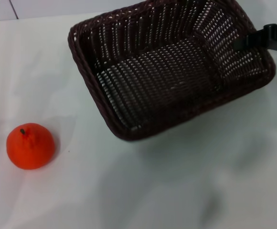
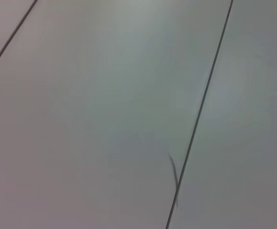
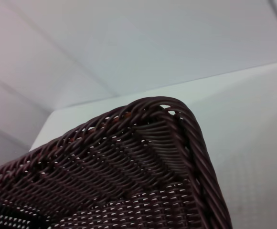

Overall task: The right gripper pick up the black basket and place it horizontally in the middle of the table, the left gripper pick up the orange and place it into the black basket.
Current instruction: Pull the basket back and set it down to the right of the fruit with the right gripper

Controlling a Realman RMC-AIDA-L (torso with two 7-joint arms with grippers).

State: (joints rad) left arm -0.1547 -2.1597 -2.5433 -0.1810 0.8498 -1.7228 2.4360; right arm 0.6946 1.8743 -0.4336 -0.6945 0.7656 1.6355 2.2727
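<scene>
The black basket [image 1: 167, 71] sits tilted at the far right of the white table [image 1: 176, 181], one end raised. My right gripper [image 1: 265, 38] is clamped on its right rim. The orange [image 1: 30, 146] rests near the left, well apart. My left gripper is out of sight.

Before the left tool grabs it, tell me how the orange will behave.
The orange is round and sits loose on the table, so a nudge would probably roll it. Its smooth, curved skin may slip between narrow fingers. It looks firm, likely holding shape under a gentle squeeze.
</scene>
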